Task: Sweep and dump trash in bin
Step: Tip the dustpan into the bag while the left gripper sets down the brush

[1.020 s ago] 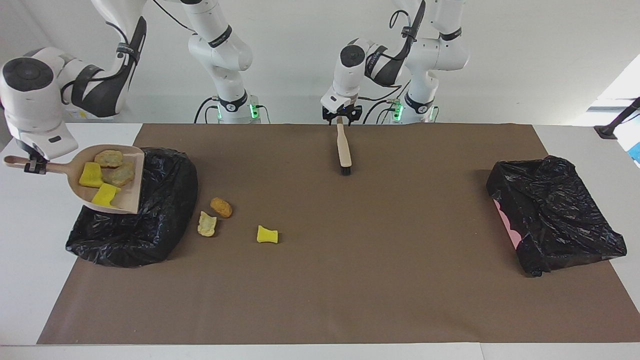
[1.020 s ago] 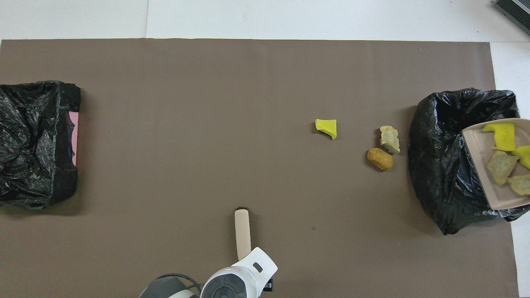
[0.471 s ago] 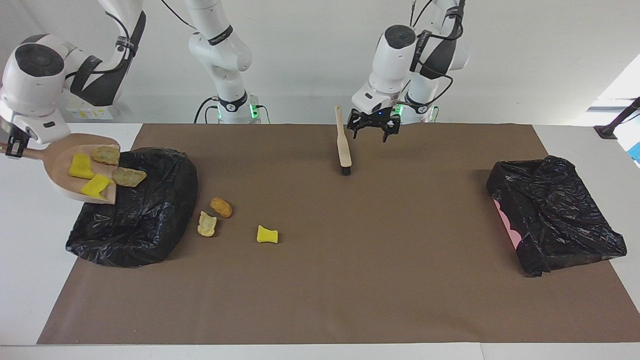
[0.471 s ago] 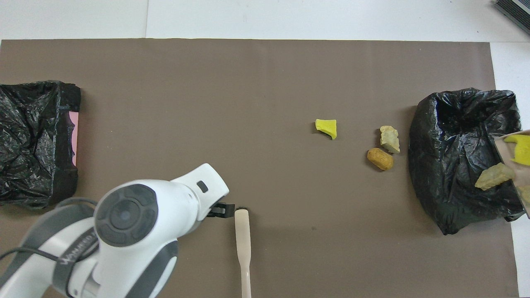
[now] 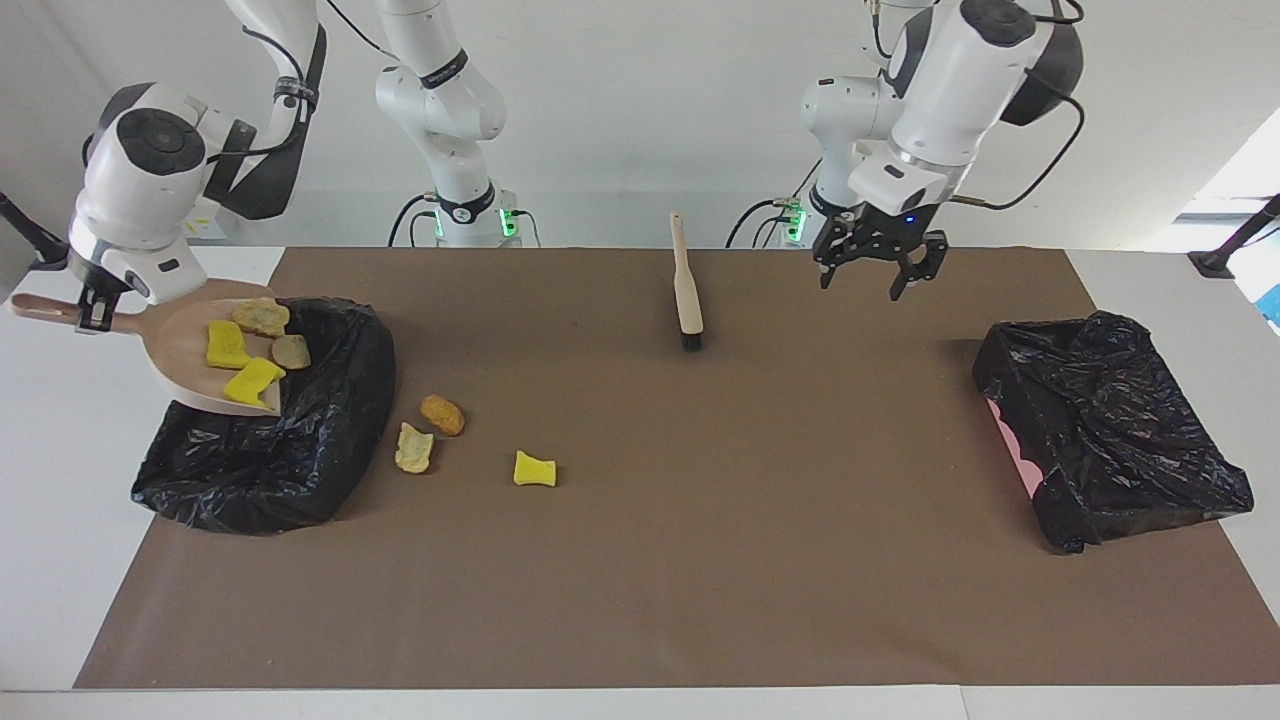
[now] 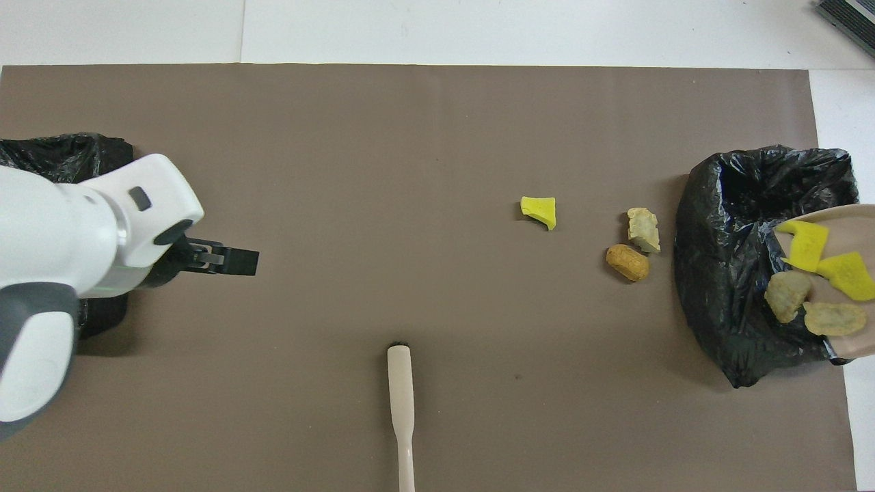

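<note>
A: Yellow sponge chunks and tan lumps, four in all, sit in the beige dustpan [image 5: 215,360], tipped over the black bin bag [image 5: 290,440] at the right arm's end. Three more scraps [image 5: 440,414] lie on the brown mat [image 5: 700,560] just beside that bag.

B: And the pincers?

A: The right gripper [image 5: 92,318] is clamped on the dustpan's handle. The left gripper [image 5: 870,268] hangs empty with its fingers spread, above the mat between the brush [image 5: 686,290] and the second black bag [image 5: 1110,430].
</note>
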Available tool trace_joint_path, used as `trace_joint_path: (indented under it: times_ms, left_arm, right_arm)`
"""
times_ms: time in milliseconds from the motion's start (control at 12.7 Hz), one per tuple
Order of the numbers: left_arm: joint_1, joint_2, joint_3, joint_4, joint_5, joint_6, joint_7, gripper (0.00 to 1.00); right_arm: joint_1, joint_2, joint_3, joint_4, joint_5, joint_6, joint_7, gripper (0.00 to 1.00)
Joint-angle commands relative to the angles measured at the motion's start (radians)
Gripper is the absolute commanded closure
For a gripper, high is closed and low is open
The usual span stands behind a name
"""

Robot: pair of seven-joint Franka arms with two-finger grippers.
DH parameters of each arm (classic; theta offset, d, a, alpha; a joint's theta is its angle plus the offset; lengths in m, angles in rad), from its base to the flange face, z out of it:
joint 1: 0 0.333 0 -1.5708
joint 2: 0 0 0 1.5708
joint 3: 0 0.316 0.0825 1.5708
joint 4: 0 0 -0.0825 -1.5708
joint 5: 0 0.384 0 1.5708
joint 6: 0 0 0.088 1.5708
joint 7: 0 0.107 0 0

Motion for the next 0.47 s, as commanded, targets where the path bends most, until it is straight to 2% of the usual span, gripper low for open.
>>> trace_joint_path:
  times_ms: [0,314,392]
  left_arm:
    - [0.000,0.027,0.058,0.153,0.052,-0.135,0.105,0.00]
    - [0.043,0.137,0.061,0.387,0.063,-0.313,0.115,0.00]
    - [0.048,0.150,0.061,0.415,0.063,-0.326,0.115,0.00]
  right_arm:
    - [-0.047,-0.060,0.000,-0.028,-0.043,0.017,-0.016,1.00]
    - [0.059,-0.093,0.008,-0.062,-0.043,-0.084,0.047,1.00]
    - [0.051,-0.093,0.007,-0.062,-0.049,-0.083,0.050,1.00]
